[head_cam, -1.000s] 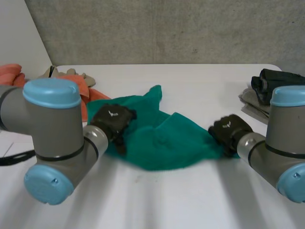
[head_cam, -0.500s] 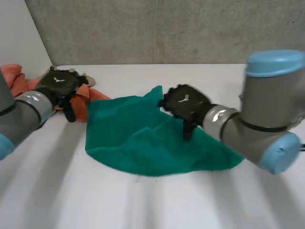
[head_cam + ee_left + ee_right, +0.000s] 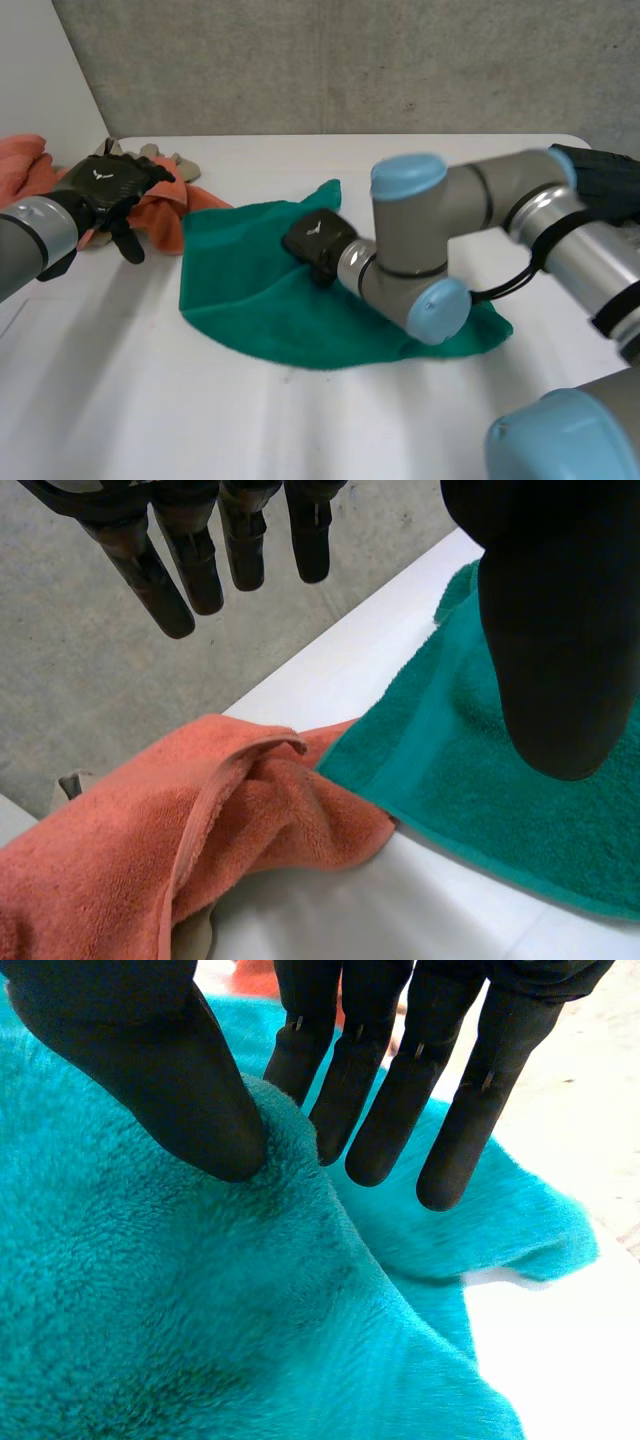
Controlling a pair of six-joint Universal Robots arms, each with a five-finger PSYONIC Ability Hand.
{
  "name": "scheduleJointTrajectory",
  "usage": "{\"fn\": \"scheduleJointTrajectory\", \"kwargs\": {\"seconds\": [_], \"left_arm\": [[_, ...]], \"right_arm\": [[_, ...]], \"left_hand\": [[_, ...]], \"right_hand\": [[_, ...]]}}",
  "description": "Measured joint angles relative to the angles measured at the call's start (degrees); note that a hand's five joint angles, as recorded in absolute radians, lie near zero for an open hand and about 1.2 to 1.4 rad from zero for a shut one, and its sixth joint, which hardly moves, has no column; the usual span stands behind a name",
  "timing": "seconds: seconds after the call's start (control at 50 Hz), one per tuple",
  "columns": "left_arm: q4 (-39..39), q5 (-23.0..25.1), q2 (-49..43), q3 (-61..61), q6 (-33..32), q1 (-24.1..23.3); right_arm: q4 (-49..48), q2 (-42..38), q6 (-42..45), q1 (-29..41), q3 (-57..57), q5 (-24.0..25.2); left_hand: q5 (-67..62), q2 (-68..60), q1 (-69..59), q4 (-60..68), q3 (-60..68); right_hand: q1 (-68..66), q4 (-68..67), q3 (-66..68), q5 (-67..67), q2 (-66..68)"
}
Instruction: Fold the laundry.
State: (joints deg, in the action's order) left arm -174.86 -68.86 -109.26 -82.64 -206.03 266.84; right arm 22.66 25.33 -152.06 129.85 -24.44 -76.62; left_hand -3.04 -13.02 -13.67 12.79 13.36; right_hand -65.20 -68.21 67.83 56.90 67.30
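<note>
A green towel [image 3: 270,300] is spread flat on the middle of the white counter [image 3: 420,165], its left edge touching an orange towel [image 3: 160,208] that is heaped at the far left. The left hand [image 3: 105,185] is held above that orange towel, its fingers [image 3: 150,575] straight and released, with nothing grasped. The right hand [image 3: 318,240] is set on the far middle of the green towel, where a ridge of cloth is pinched between the thumb and the straight fingers [image 3: 370,1090]. Dark clothes [image 3: 605,180] are piled at the far right.
</note>
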Motion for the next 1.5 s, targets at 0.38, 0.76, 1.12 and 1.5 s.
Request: {"fn": "scheduleJointTrajectory", "kwargs": {"seconds": [0.38,0.76,1.12,1.5], "left_arm": [[2.1,3.4,-18.3,13.1,-4.7,-6.0],[3.3,-13.1,-31.4,32.1,-3.5,-18.3],[6.5,-16.7,-27.5,30.3,-2.8,-18.4],[-14.2,-24.0,-27.3,68.6,2.1,-17.6]], "right_arm": [[-1.1,45.8,-1.7,-6.3,-36.3,2.4],[-2.7,63.8,-12.9,-13.2,-52.1,11.6],[-4.6,58.4,-11.4,-16.5,-48.3,6.2],[-45.0,32.8,-1.3,-17.3,-22.2,-15.5]], "left_hand": [[0.0,1.3,1.7,-1.2,-1.4],[-0.2,-0.8,-0.1,1.1,0.4],[-53.4,-55.3,-53.3,55.5,54.4],[-53.4,-55.5,-53.3,55.6,54.6]], "right_hand": [[0.0,-0.1,0.2,0.0,0.0],[0.0,-0.1,0.2,0.0,0.0],[0.0,-0.1,0.2,0.0,0.0],[0.0,-0.2,0.3,0.0,0.2]]}}
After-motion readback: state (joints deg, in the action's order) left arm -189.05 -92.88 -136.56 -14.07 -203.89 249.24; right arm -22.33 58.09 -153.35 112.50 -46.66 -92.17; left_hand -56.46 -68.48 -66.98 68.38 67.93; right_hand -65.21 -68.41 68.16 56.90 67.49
